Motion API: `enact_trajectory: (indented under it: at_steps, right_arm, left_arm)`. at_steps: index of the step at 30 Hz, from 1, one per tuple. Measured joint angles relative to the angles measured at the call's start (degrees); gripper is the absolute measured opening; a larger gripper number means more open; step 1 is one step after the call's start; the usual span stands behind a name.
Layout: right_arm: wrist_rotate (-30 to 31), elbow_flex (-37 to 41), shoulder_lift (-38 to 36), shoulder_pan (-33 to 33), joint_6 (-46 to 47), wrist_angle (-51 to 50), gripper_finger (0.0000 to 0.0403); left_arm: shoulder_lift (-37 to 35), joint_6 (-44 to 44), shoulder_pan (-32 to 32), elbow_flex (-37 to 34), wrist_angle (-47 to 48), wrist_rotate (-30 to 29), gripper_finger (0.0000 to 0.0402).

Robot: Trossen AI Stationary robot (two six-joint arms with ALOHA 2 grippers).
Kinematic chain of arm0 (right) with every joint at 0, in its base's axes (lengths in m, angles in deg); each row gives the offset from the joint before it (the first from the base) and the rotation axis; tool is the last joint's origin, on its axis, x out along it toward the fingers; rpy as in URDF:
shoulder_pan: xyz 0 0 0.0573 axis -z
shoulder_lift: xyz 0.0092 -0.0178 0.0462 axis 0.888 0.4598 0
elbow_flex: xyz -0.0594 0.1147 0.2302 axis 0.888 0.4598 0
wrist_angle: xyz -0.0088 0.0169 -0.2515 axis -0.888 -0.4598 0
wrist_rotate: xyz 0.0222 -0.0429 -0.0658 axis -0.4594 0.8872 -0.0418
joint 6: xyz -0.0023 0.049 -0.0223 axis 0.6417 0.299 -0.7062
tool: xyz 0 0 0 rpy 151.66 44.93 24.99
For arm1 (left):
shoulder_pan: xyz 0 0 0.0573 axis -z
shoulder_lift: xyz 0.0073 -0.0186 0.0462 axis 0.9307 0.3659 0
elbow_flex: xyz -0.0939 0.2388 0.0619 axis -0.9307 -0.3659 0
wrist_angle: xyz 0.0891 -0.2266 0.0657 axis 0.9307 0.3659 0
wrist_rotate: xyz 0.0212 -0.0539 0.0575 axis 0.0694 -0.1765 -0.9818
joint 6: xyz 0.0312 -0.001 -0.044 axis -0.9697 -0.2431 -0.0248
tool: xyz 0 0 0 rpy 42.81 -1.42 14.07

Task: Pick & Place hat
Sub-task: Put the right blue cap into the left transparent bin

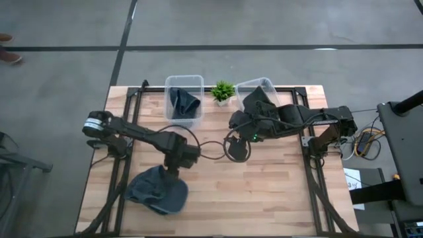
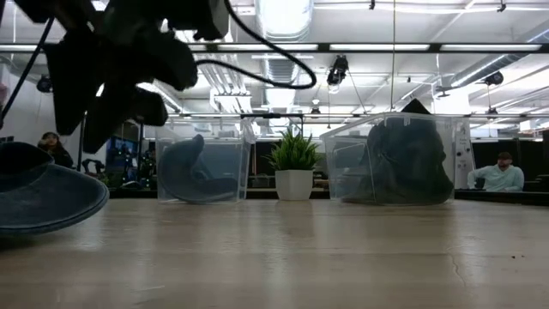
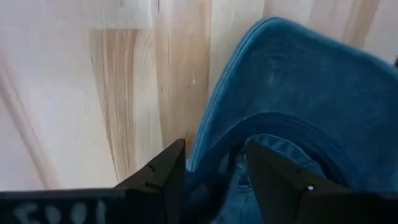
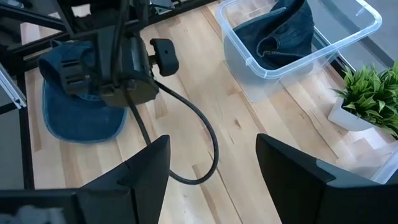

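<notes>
Hat (image 1: 157,190) lay flat at table's 7 o'clock; I kept left gripper (image 3: 211,180) part open, over crown for pickup; right gripper (image 4: 211,168) part open, idle centre.

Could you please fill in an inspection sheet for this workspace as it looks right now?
Surface: wooden table, bare at its middle.
Job's things: blue hat on the table's near left; clear left bin and clear right bin each hold dark fabric.
Clutter: small potted plant between the bins.
Grippers: left claw open over the hat's crown, fingers astride a fold; right claw open above the table's middle, empty.
Cables: black cable looping from the left arm.
Surroundings: seated person in the room behind.
</notes>
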Motion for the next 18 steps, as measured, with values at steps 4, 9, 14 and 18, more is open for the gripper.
enact_trajectory:
  at_steps: [4,9,14,18]
  right_arm:
    - [0.00,0.00,0.00,0.00,0.24,0.00,0.0230]
    - [0.01,0.00,0.00,-0.02,0.42,0.00,0.0228]
    - [0.02,0.00,0.00,-0.02,1.12,0.02,0.0227]
    - [0.02,0.00,0.02,-0.13,1.92,0.02,0.0226]
  left_arm:
    - [0.00,-0.62,0.00,-2.67,-2.47,0.23,0.0161]
    - [0.00,-3.09,-0.02,-3.95,-4.99,0.55,0.0161]
    - [0.93,-3.28,-0.07,-5.96,-8.98,4.03,0.0161]
    - [1.96,-2.98,-0.06,-7.01,-10.18,4.88,0.0161]
